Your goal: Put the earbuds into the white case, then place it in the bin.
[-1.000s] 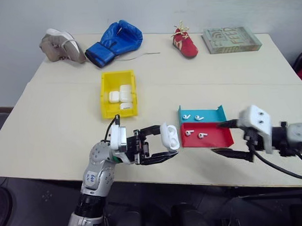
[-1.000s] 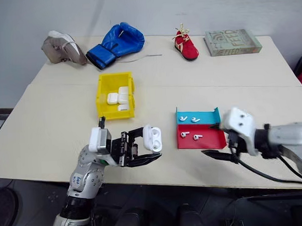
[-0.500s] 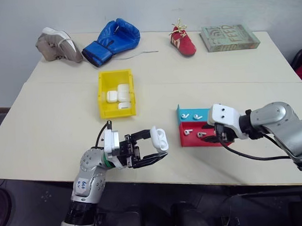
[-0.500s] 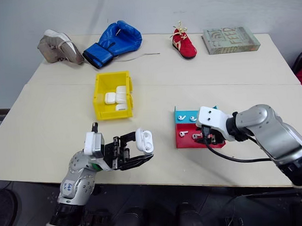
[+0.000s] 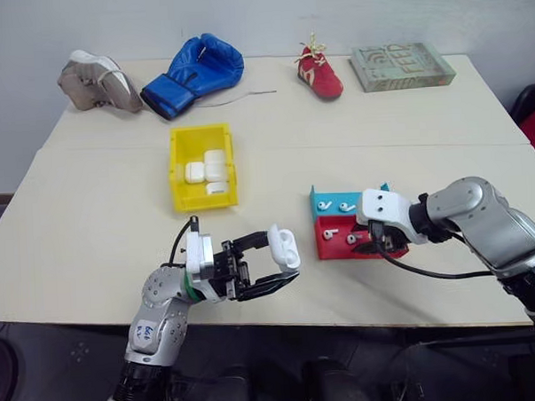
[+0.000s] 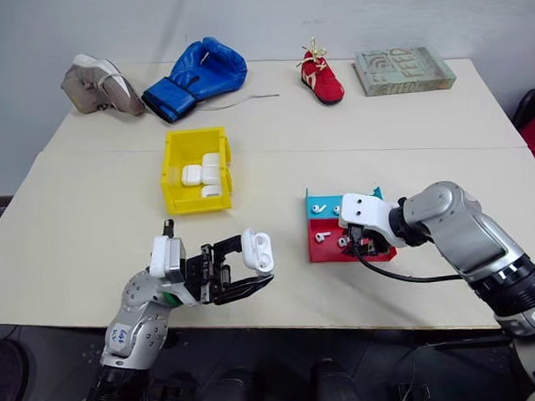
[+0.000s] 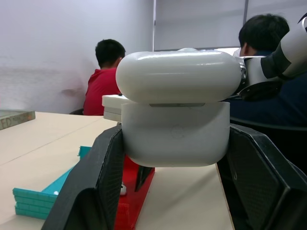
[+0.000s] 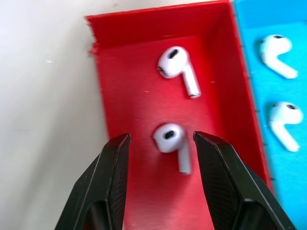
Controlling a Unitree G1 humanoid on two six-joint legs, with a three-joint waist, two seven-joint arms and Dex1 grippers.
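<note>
My left gripper (image 5: 283,259) is shut on the white case (image 5: 284,244) and holds it above the table's front edge. The case's lid stands raised above its body (image 7: 177,124), and the black fingers (image 7: 96,182) press both of its sides. My right gripper (image 8: 159,138) points down into the red tray (image 5: 336,249), open, with one finger on each side of an earbud (image 8: 170,139) and not touching it. A second earbud (image 8: 175,64) lies further along the red tray. Two more earbuds (image 8: 283,120) lie in the teal tray (image 5: 325,198). The yellow bin (image 5: 179,169) stands at mid-table.
Several white cases (image 5: 208,172) lie inside the bin. Along the far edge are a beige shoe (image 5: 98,79), a blue boxing glove (image 5: 195,75), a small red shoe (image 5: 320,74) and a book (image 5: 402,66). Two people (image 7: 105,76) sit beyond the table.
My right gripper has shifted a little sideways, come down over the red tray and narrowed its fingers around an earbud. The left gripper still holds the case, about where it was.
</note>
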